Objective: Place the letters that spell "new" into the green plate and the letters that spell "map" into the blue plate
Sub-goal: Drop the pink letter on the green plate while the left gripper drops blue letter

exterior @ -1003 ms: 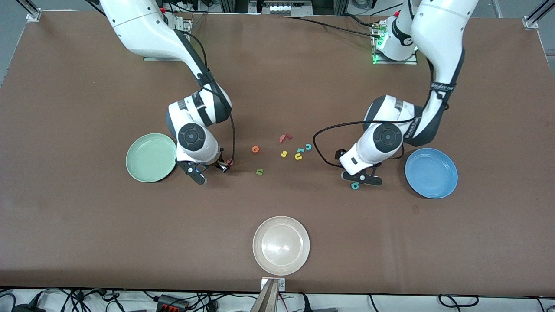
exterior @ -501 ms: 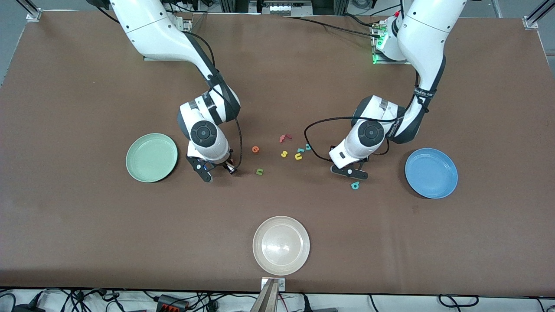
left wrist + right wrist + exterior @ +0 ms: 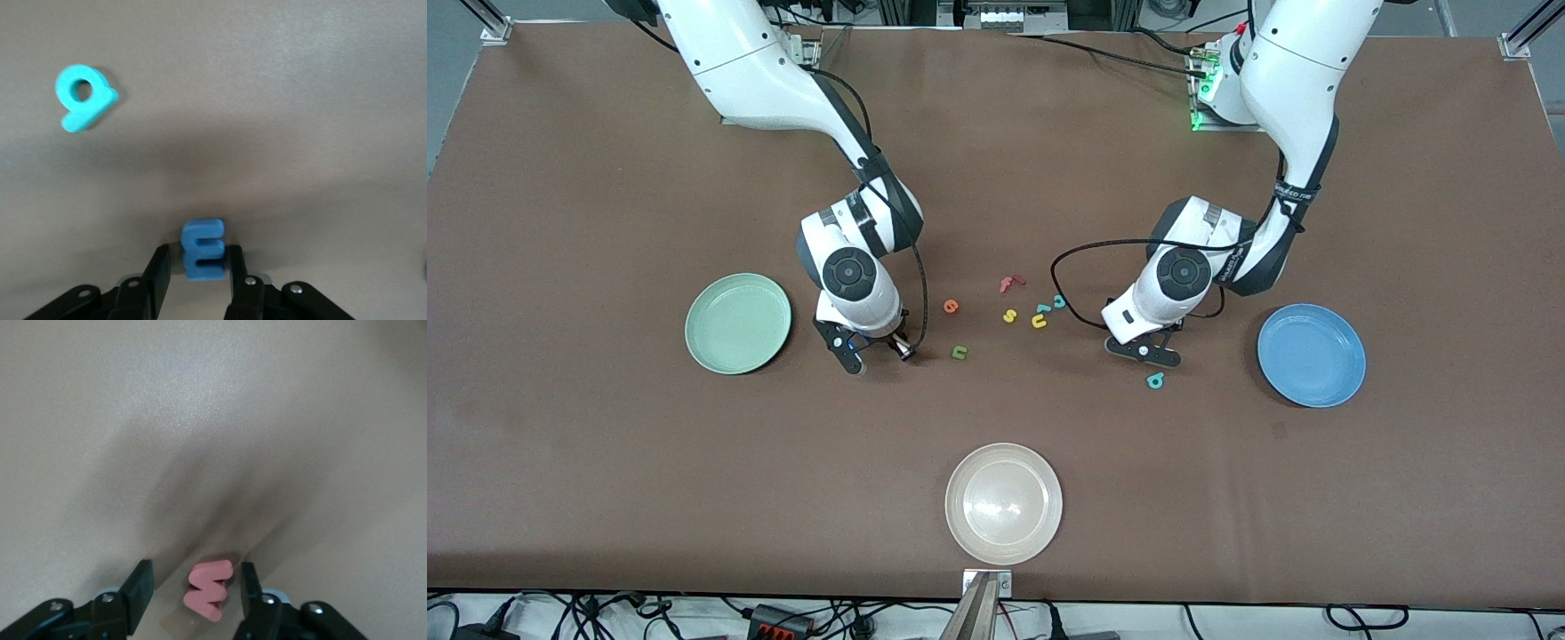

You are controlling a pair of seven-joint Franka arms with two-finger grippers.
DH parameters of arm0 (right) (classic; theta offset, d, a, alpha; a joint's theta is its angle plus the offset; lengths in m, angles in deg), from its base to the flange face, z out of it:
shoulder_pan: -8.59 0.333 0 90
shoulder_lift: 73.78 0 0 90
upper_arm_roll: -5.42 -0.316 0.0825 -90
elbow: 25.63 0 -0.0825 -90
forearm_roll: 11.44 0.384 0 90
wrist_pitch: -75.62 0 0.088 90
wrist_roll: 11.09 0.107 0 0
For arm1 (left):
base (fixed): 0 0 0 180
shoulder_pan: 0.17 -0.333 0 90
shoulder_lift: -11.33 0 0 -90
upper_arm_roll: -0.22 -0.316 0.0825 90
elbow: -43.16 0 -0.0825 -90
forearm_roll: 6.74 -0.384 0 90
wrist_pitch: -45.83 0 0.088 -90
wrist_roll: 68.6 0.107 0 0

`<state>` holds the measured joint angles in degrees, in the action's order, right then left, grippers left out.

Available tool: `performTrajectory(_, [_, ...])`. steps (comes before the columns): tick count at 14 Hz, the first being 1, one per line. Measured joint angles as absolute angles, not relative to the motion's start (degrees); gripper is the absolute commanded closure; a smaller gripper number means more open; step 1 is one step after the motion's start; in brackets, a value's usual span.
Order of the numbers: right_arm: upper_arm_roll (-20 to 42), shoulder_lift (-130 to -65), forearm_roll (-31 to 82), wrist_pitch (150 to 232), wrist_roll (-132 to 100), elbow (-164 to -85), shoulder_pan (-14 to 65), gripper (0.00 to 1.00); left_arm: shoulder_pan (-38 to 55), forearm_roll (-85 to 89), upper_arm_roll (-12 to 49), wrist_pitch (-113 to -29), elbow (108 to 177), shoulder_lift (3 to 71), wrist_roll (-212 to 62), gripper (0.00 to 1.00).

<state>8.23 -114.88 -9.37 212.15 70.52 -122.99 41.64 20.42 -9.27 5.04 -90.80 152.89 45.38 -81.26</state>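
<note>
The left gripper [image 3: 197, 267], low over the desk [image 3: 605, 462] near the blue plate [image 3: 1311, 355], is narrowing around the blue "m" [image 3: 203, 248], apparently to lift it. The teal "a" [image 3: 84, 97] lies close by. The right gripper [image 3: 194, 590], beside the green plate [image 3: 737, 323], brackets the pink "w" [image 3: 208, 589], its fingers not yet touching. Both plates sit empty.

left tool [image 3: 198, 267]: fingers closing around blue "m" [image 3: 203, 249] | teal "a" [image 3: 85, 97]: on desk [image 3: 300, 120], 10 o'clock of "m", apart
</note>
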Motion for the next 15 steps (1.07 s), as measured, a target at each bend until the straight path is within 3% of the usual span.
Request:
performTrajectory(3, [8.23,-114.88,-9.37,212.34,70.89,-122.86,42.14,0.83,20.42,-9.83,4.85,-91.20,152.71,45.39,-81.26,0.88])
performTrajectory(5, [8.23,-114.87,-9.41,212.42,70.83,-122.62,42.33,0.94,20.40,-10.01,4.64,-91.42,152.52,45.36,-81.26,0.90])
performTrajectory(8, [8.65,-114.85,-9.43,212.34,67.76,-122.55,42.29,0.97,19.26,-10.03,3.71,-89.19,151.20,43.43,-81.26,0.88])
performTrajectory(10, [9.43,-114.41,-9.43,210.11,63.29,-122.08,41.52,0.97,16.43,-10.55,3.23,-81.23,148.89,40.43,-80.06,0.88])
performTrajectory(13, [10.02,-111.30,-9.46,200.02,50.42,-121.30,37.83,0.97,10.55,-14.45,3.03,-71.05,145.52,37.47,-74.46,0.87])
performTrajectory(15, [10.14,-108.10,-9.46,193.31,41.12,-121.61,33.69,0.97,6.02,-15.83,2.91,-68.89,145.24,37.26,-69.77,0.85])
